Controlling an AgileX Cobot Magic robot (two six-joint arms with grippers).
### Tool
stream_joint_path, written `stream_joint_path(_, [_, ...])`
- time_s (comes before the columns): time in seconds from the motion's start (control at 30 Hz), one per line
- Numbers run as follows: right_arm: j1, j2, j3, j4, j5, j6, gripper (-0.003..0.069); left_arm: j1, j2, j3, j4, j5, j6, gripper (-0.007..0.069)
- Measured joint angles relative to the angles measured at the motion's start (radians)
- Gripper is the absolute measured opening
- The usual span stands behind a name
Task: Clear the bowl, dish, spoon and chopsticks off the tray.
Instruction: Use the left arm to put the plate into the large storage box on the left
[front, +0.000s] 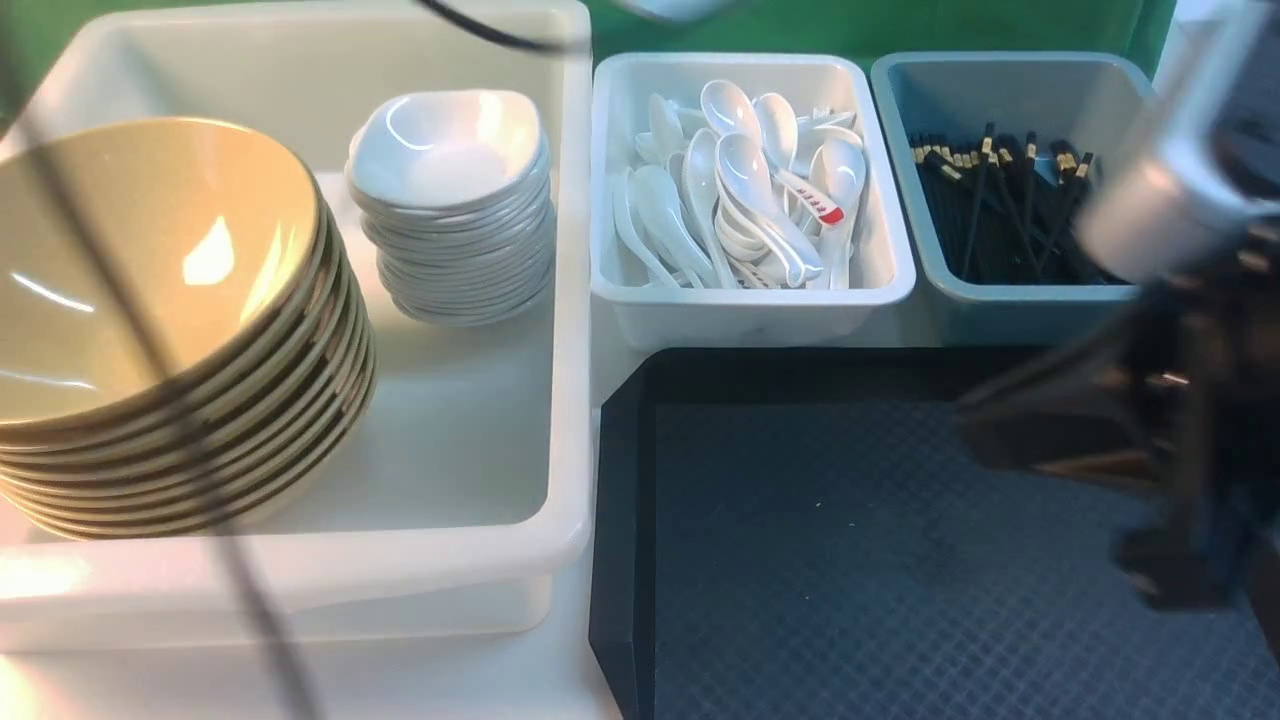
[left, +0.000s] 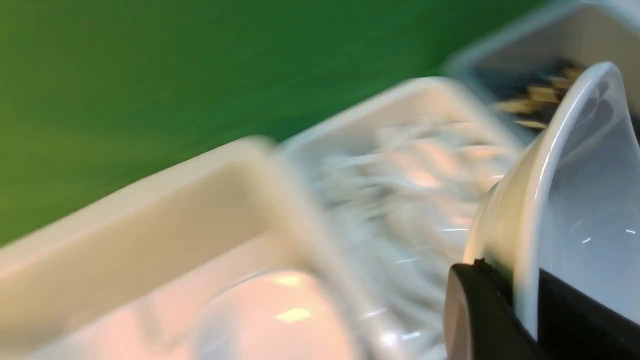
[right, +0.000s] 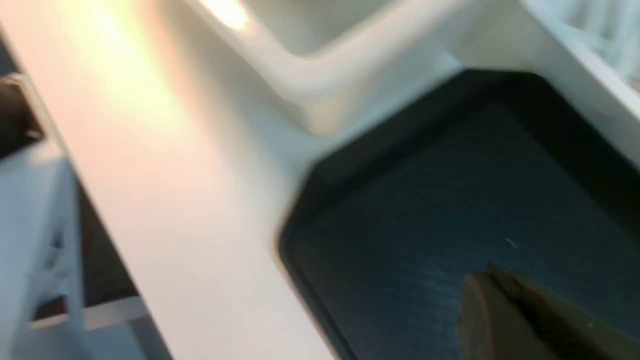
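Dish (left: 595, 200), white, small, shallow: pinched at its rim between the two fingers of the left gripper (left: 522, 305), tilted steeply on edge, held in the air; partly glimpsed, blurred, beyond the far right corner of the white tub (front: 572, 400) in the front view. Bowl (front: 150, 270), olive-tan, wide, glossy: seated uppermost in a leaning stack of bowls (front: 290, 430), by the left edge of the tub. Stack of white dishes (front: 465, 250): stood in the same tub, close to its right edge, towards the far right corner. Spoon (front: 822, 208), white, red-tipped handle: laid among white spoons (front: 745, 170) in the white bin (front: 750, 297), tip towards the right edge. Chopsticks (front: 1030, 180), black, gold-banded: bundled in the grey-blue bin (front: 1040, 292), banded ends towards its far edge; individual pairs cannot be told apart. Tray (front: 850, 560), black, textured, cut-cornered: set on the white counter (right: 200, 225), its far edge just beside both bins. Right gripper (right: 492, 282): fingers pressed together, suspended over the tray, blurred in the front view.
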Motion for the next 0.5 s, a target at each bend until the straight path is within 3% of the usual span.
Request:
stream_joint_path(0.23, [0.001, 0.053, -0.016, 0.016, -0.004, -0.030, 0.0036, 0.272, 0.021, 0.186, -0.152, -0.009, -0.040, 0.0000])
stream_joint_path(0.5, [0.001, 0.056, -0.019, 0.018, -0.017, -0.034, 0.0039, 0.328, 0.174, 0.257, -0.374, -0.180, 0.064, 0.0000])
